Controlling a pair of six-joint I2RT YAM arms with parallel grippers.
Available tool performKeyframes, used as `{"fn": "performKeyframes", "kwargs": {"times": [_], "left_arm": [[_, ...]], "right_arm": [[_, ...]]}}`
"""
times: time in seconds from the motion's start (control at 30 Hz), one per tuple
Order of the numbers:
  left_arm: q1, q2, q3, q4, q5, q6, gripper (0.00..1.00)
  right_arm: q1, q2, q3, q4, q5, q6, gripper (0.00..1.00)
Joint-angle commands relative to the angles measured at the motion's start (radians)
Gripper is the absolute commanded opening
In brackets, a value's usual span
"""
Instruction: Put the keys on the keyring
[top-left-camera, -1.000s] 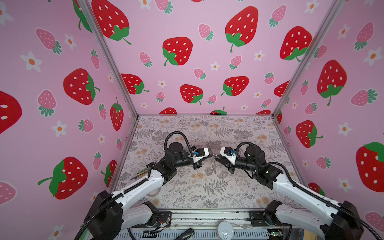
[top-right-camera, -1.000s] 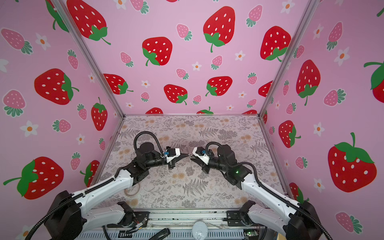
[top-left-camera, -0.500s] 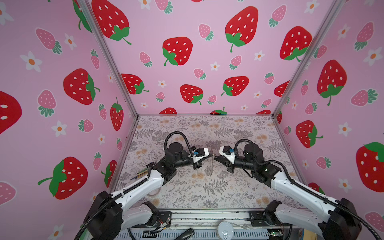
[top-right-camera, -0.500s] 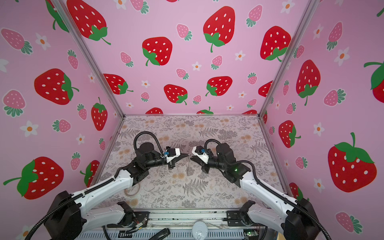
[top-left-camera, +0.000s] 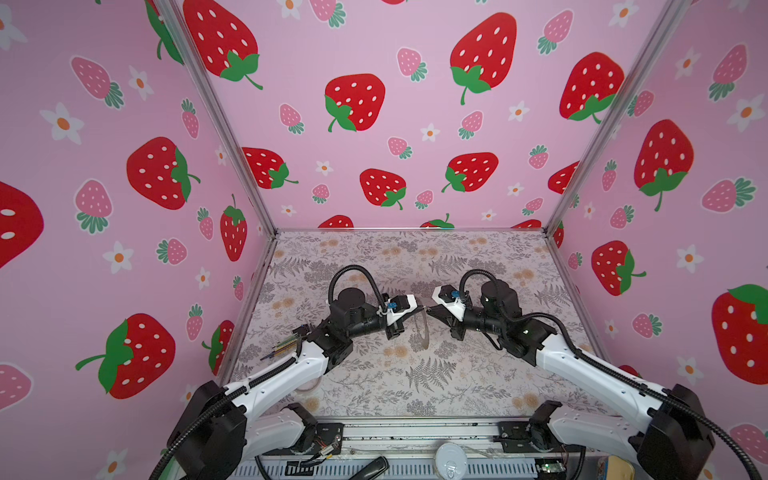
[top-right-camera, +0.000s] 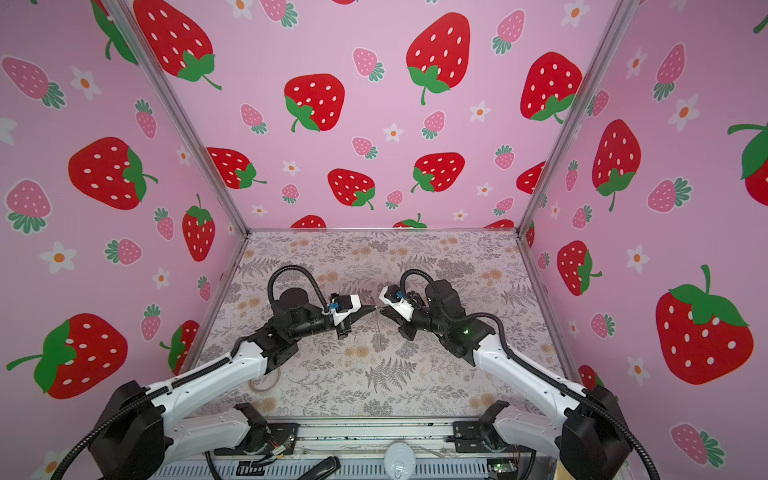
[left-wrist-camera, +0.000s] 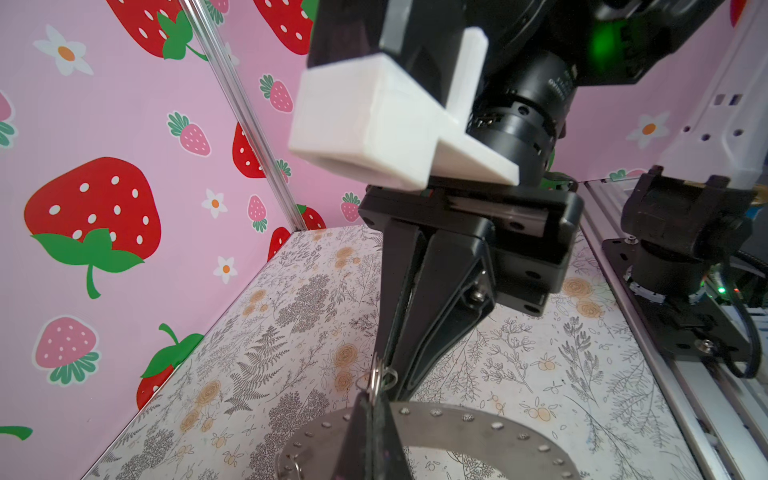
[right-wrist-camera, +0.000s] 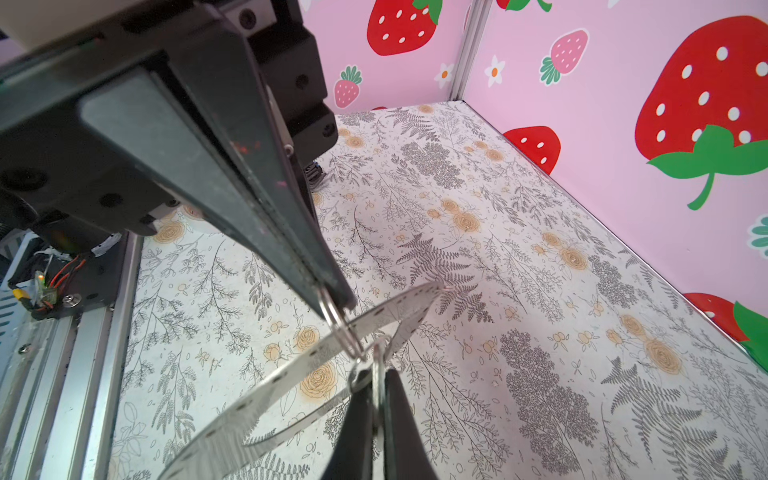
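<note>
Both top views show my two grippers meeting tip to tip above the middle of the floral mat. The left gripper is shut on a small wire split ring that hooks the rim of the keyring. The keyring is a flat grey open ring with tiny rim holes, and it hangs on edge below the tips. The right gripper is shut on the key, a slim silvery strip standing edge-on between its fingers. The key's tip touches the split ring just under the left gripper.
A translucent beige tape-like ring lies on the mat under the left arm. An aluminium rail runs along the front edge. Pink strawberry walls close off the left, back and right.
The right gripper has moved left to meet the left gripper's tips, and its jaws have closed. The left gripper has held still and stayed shut.
</note>
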Motion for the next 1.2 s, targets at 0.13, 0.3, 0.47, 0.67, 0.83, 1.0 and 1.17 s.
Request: {"fn": "performKeyframes", "kwargs": {"times": [0.13, 0.3, 0.47, 0.67, 0.83, 1.0, 1.17], "left_arm": [[-0.007, 0.009, -0.006, 0.143, -0.055, -0.058, 0.0], [-0.007, 0.017, -0.013, 0.168, -0.067, -0.078, 0.0], [-0.007, 0.027, -0.013, 0.177, -0.07, -0.09, 0.0], [-0.006, 0.024, -0.001, 0.13, -0.023, -0.068, 0.0], [-0.005, 0.022, 0.006, 0.115, 0.05, -0.05, 0.0], [-0.004, 0.016, 0.003, 0.117, 0.117, -0.038, 0.0], [-0.004, 0.018, 0.003, 0.119, 0.164, -0.029, 0.0]], "right_arm": [[0.033, 0.033, 0.023, -0.012, 0.075, 0.016, 0.0], [0.052, 0.04, 0.022, 0.004, 0.111, 0.016, 0.0], [0.073, 0.03, 0.022, 0.027, 0.152, 0.006, 0.0], [0.077, -0.036, 0.013, -0.019, 0.247, -0.047, 0.18], [0.074, -0.221, -0.088, 0.034, 0.294, -0.131, 0.28], [0.07, -0.317, -0.095, 0.016, 0.231, -0.126, 0.32], [0.07, -0.248, -0.049, -0.01, 0.126, -0.105, 0.35]]}}
